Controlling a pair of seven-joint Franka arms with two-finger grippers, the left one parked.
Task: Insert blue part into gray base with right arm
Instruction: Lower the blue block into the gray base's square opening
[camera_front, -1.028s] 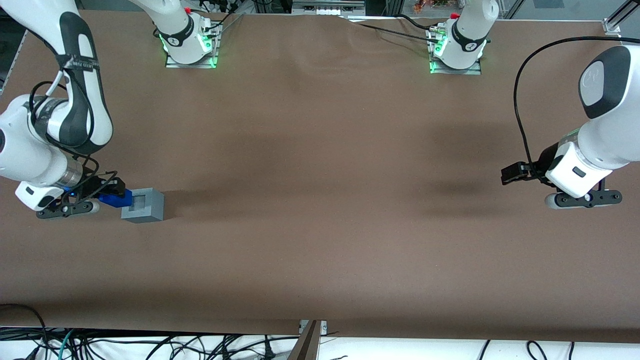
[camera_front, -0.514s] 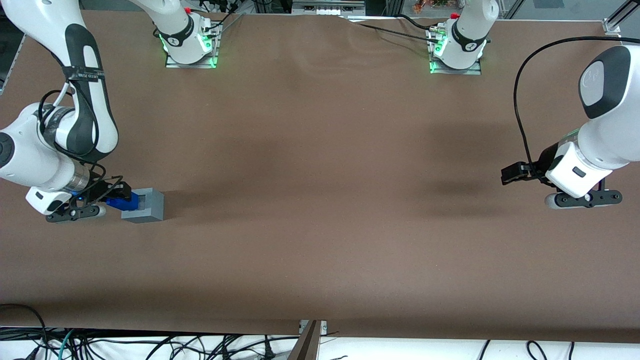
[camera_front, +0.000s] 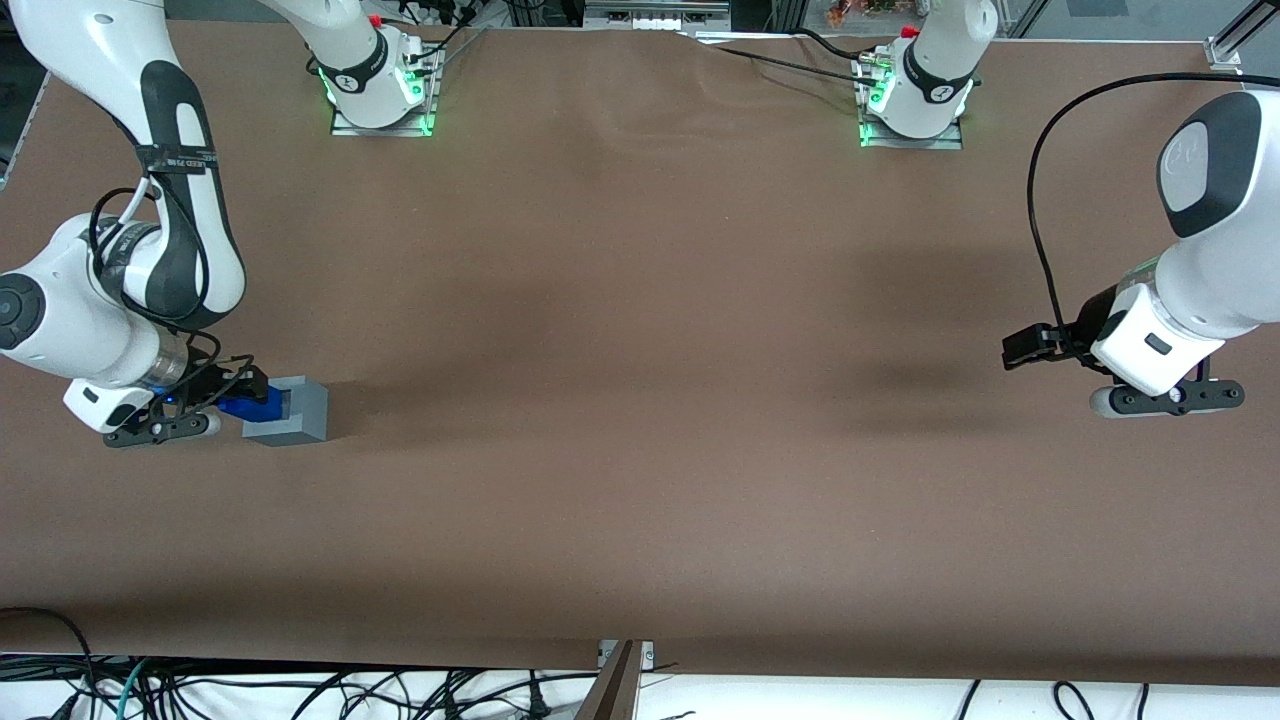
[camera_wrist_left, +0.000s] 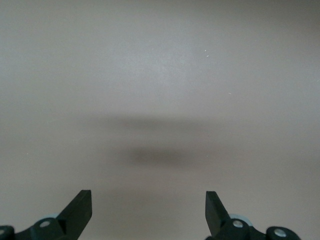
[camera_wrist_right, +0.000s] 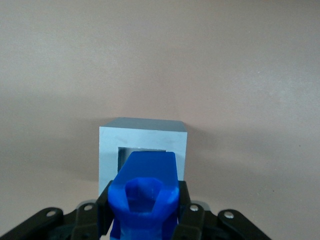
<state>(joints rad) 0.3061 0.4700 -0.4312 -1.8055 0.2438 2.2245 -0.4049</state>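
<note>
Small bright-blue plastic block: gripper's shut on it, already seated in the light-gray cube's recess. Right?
Not seated. The right wrist view shows the small bright-blue plastic block, clamped in the gripper, just in front of the light-gray cube, its recess showing.

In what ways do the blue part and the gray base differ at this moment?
The blue part is bright blue; the gray base is light gray. The blue part is held off the table in the gripper, over the base; the gray base rests on the table. The blue part looks smaller than the gray base.
</note>
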